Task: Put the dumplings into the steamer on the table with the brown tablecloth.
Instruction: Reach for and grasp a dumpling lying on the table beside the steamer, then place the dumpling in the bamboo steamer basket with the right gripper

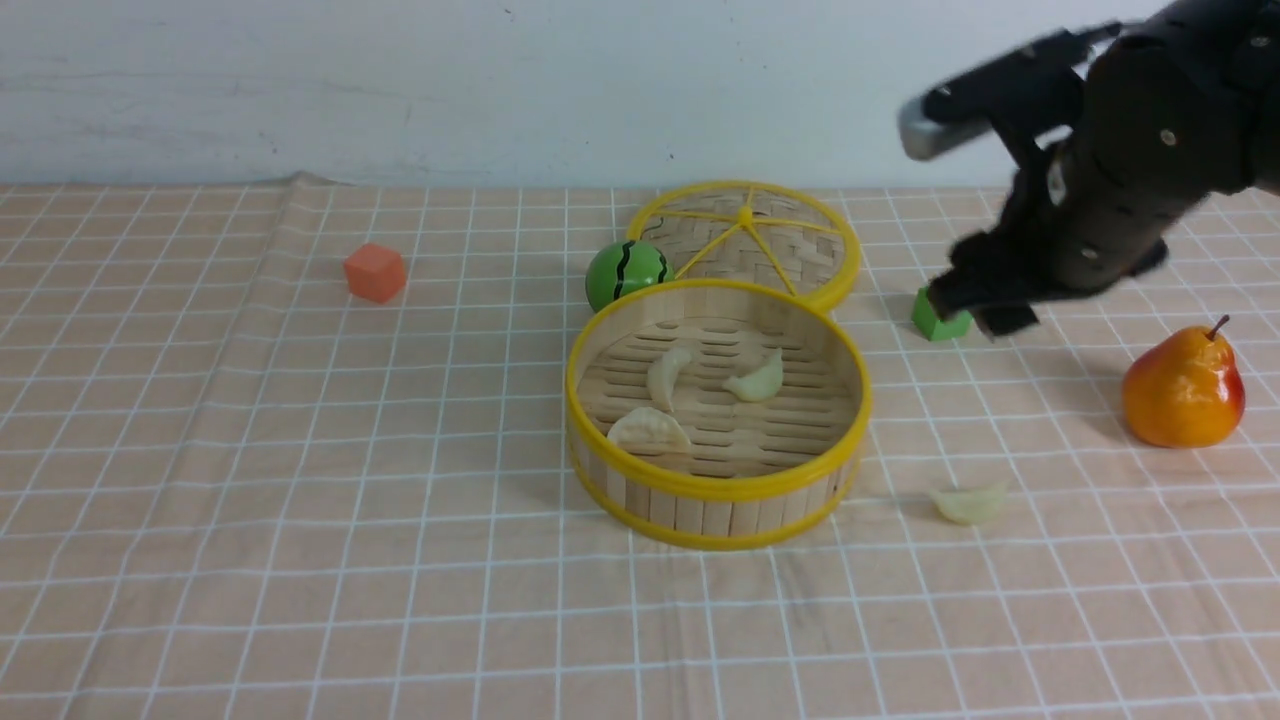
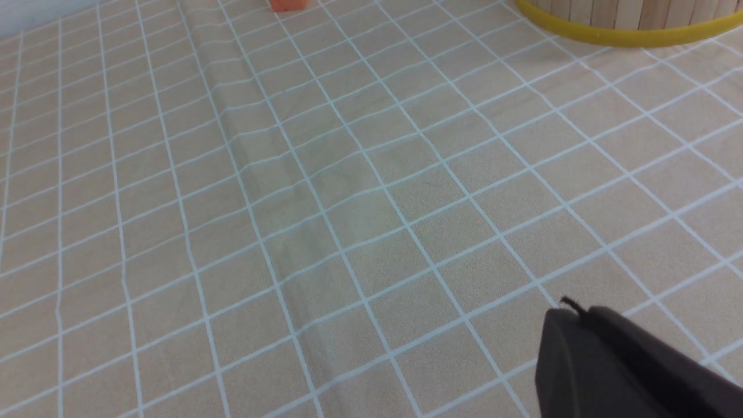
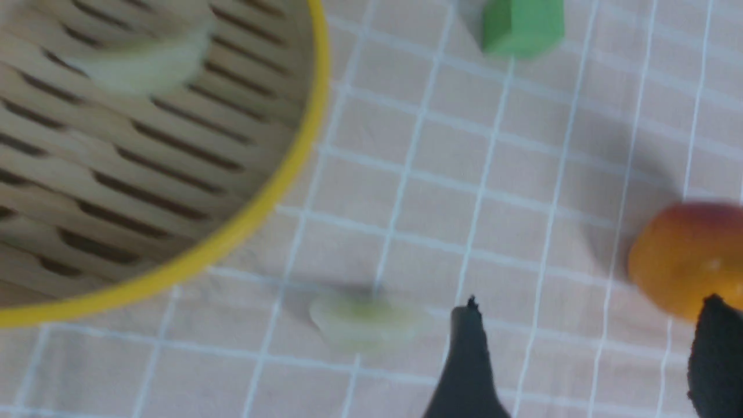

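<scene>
Hovering with jaws spread and empty, the right gripper (image 1: 975, 306) sits high near the green cube (image 1: 936, 324), seemingly free for the last dumpling (image 1: 968, 503) lying on the tablecloth (image 1: 300, 450) near the steamer (image 1: 718, 486), which holds three dumplings (image 1: 667, 376); the left gripper (image 2: 573, 318), pinched together, waits aside.

The right arm (image 1: 1130, 130) is a matte black, rounded tube dotted with small silver screws (image 1: 1167, 137). Above the right claw (image 1: 978, 305), a black bar (image 1: 1010, 85) ends in a grey cap (image 1: 915, 138). The left claw (image 2: 574, 334) is smooth, black and round-nosed, with a tiny frayed tuft (image 2: 567, 302) at its tip.
</scene>
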Available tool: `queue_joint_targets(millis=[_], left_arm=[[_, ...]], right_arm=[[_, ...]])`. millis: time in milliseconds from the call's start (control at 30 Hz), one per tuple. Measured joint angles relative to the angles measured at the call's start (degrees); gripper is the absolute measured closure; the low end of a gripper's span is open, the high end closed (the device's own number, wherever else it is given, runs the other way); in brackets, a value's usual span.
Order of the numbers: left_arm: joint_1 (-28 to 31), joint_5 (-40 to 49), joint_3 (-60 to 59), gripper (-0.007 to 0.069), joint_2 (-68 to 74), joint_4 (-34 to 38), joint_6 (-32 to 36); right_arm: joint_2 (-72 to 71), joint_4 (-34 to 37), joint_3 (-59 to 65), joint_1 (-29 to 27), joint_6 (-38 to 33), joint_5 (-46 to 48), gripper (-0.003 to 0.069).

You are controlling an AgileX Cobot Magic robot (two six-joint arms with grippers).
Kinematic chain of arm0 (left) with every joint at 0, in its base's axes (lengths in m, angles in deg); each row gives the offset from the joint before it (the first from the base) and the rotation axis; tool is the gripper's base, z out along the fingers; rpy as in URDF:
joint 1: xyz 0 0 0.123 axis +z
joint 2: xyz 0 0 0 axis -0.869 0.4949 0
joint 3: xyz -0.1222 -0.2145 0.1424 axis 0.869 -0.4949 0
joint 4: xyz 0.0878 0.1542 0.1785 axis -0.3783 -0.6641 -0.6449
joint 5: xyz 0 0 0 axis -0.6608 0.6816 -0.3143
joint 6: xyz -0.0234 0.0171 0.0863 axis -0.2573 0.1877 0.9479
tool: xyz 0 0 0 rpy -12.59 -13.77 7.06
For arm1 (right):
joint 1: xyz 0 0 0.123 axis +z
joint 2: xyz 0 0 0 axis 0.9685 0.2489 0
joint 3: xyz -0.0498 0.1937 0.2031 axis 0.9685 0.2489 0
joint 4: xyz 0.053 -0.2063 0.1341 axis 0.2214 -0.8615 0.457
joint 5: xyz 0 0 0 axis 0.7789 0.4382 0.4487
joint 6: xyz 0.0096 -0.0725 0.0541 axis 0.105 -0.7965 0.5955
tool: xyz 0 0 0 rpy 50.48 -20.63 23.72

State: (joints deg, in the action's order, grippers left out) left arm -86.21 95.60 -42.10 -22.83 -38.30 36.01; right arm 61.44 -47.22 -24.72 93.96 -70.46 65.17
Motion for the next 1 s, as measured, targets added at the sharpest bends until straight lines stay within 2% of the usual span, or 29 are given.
queue_joint_targets(millis=[133,267,467,633,733,867,900,933,1000], left_arm=[[0.00,-0.18,0.00,0.0620,0.00,0.00,0.00],[0.00,-0.29,0.00,0.0620,0.00,0.00,0.00],[0.00,-0.35,0.00,0.0620,0.00,0.00,0.00],[0.00,-0.35,0.00,0.0620,0.00,0.00,0.00],[0.00,-0.35,0.00,0.0620,0.00,0.00,0.00],[0.00,-0.35,0.00,0.0620,0.00,0.00,0.00],[0.00,-0.35,0.00,0.0620,0.00,0.00,0.00],[0.00,-0.35,0.00,0.0620,0.00,0.00,0.00],[0.00,-0.35,0.00,0.0620,0.00,0.00,0.00]], right_arm=[[4.40,6.67,3.49,-3.61,-5.08,1.97,0.0209],[9.10,12.79,4.55,-3.38,-12.84,0.39,0.0232],[12.93,13.21,4.59,-1.94,-22.48,-8.61,0.0239],[16.89,10.26,4.39,-1.94,-22.31,-11.22,0.0245],[17.17,11.07,4.10,-1.94,-21.25,-10.68,0.0295],[16.34,13.06,4.05,-1.94,-21.15,-8.99,0.0440],[16.21,13.21,3.99,-1.94,-21.15,-8.98,0.0454],[14.56,14.06,3.69,-1.94,-21.15,-6.96,0.0513],[12.38,15.25,2.84,-1.94,-21.09,-4.84,0.0506]])
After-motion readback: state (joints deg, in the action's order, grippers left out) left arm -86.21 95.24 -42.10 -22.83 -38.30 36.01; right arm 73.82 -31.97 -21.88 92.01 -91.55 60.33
